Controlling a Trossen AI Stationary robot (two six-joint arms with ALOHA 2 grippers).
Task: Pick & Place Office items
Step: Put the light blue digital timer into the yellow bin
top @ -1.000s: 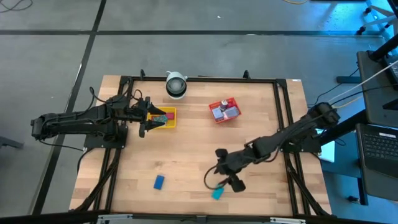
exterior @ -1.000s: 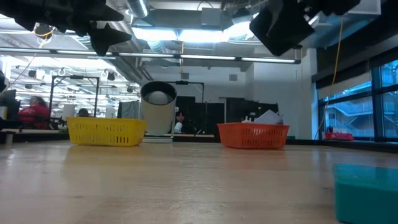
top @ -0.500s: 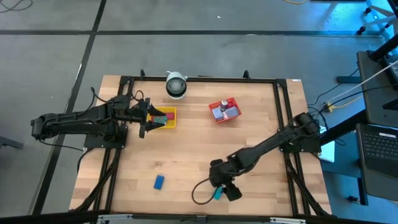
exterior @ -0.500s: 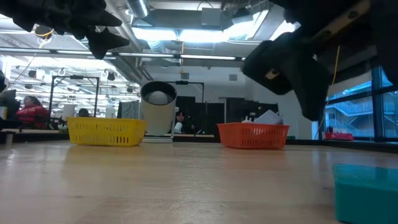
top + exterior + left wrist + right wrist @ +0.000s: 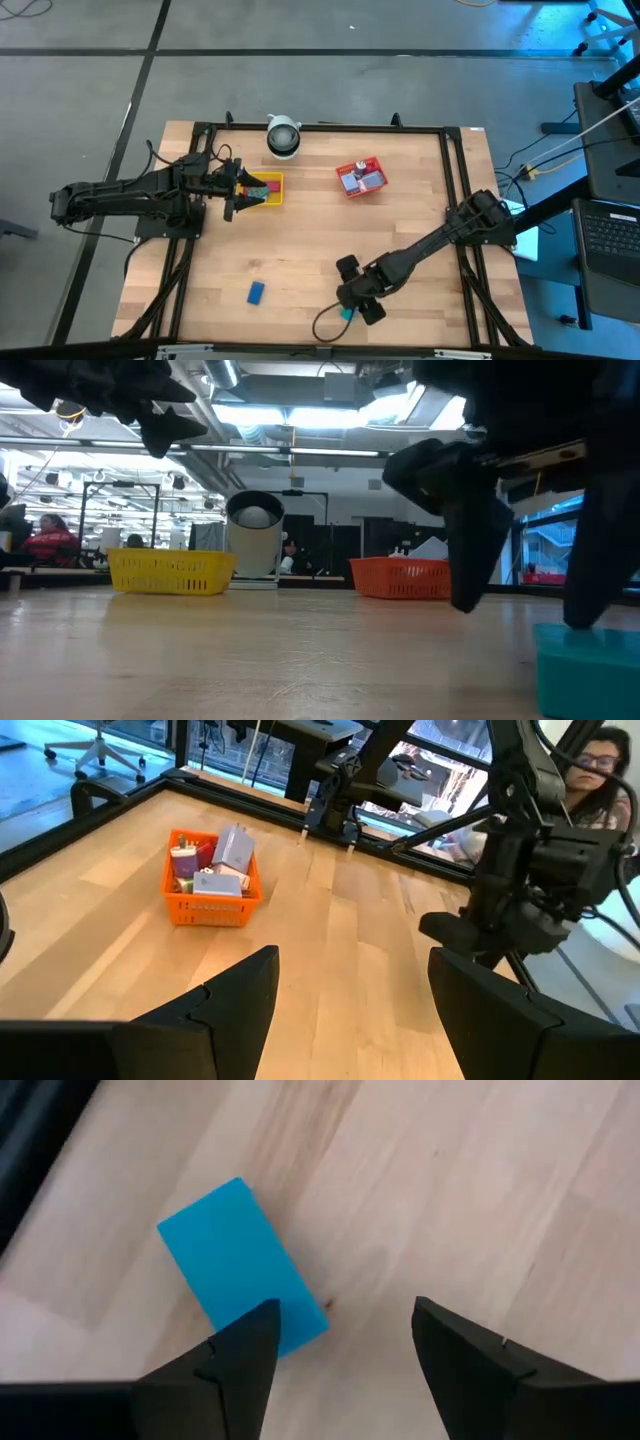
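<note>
A teal block [image 5: 243,1265] lies flat on the table near its near edge [image 5: 347,313] and shows large in the low view [image 5: 585,670]. My right gripper [image 5: 345,1308] is open, fingers pointing down, just above the block [image 5: 355,290] [image 5: 530,590]; one finger stands beside the block's corner. A blue block [image 5: 256,292] lies to the left. The red tray [image 5: 360,178] [image 5: 210,880] holds whitish and purple pieces. My left gripper [image 5: 232,190] [image 5: 350,970] waits open over the yellow tray [image 5: 265,190], which holds small coloured pieces.
A round white and black device [image 5: 283,137] stands at the far edge between the trays. A dark cable loop [image 5: 325,322] hangs from my right arm's wrist by the near edge beside the teal block. Black frame rails [image 5: 455,200] run along the table's sides. People sit in the room beyond.
My right gripper has moved toward the table's near edge and down toward the teal block, staying open, until its fingers stand just above the wood. The teal block, the blue block and both trays have stayed in place.
</note>
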